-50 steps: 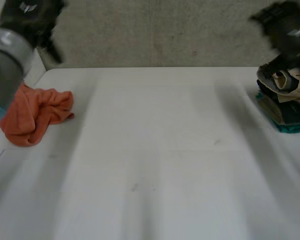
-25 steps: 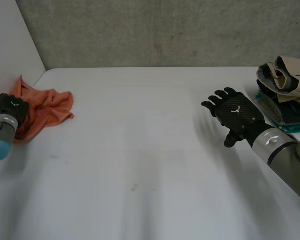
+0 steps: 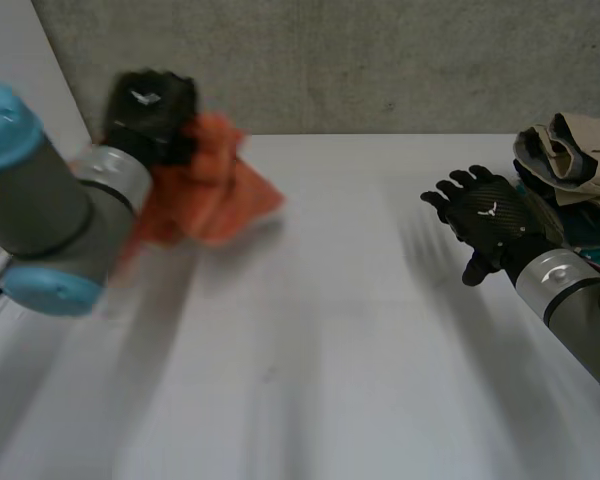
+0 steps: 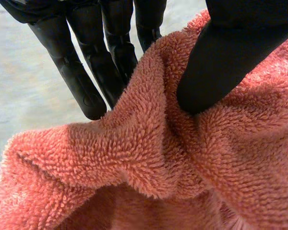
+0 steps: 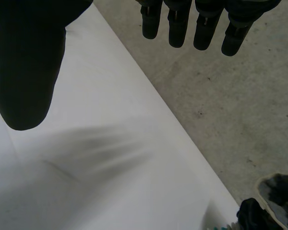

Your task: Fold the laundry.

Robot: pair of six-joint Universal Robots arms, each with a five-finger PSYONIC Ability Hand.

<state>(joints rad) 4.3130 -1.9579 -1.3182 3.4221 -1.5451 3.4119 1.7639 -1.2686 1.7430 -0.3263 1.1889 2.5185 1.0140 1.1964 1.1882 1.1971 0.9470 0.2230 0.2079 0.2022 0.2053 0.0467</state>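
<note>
1. The left hand (image 3: pixel 148 105) is sitting in the upper left of the head view, at the end of a grey arm with light-blue caps.
2. It is gripping an orange towel (image 3: pixel 215 190), which is hanging bunched just below and to the right of the hand, over the far left part of the white tabletop (image 3: pixel 330 330).
3. Whether the towel's lowest folds are touching the tabletop cannot be told.
4. In the left wrist view, the thumb (image 4: pixel 230 57) is pressing into a thick fold of the fluffy towel while the fingers (image 4: pixel 86 81) are lying straight against its other side, so the cloth is being pinched between them.
5. The right hand (image 3: pixel 490 220) is hovering at the middle right of the head view, back of the hand upward, fingers spread and nearly straight, holding nothing.
6. The right wrist view is showing those fingers straight and the thumb well apart from them, with bare tabletop under the palm.
7. A pile of clothes (image 3: pixel 570 180) in beige, black and teal is resting at the right edge of the head view, just beside the right hand but apart from it.
8. A grey wall (image 3: pixel 380 60) is running behind the tabletop.
</note>
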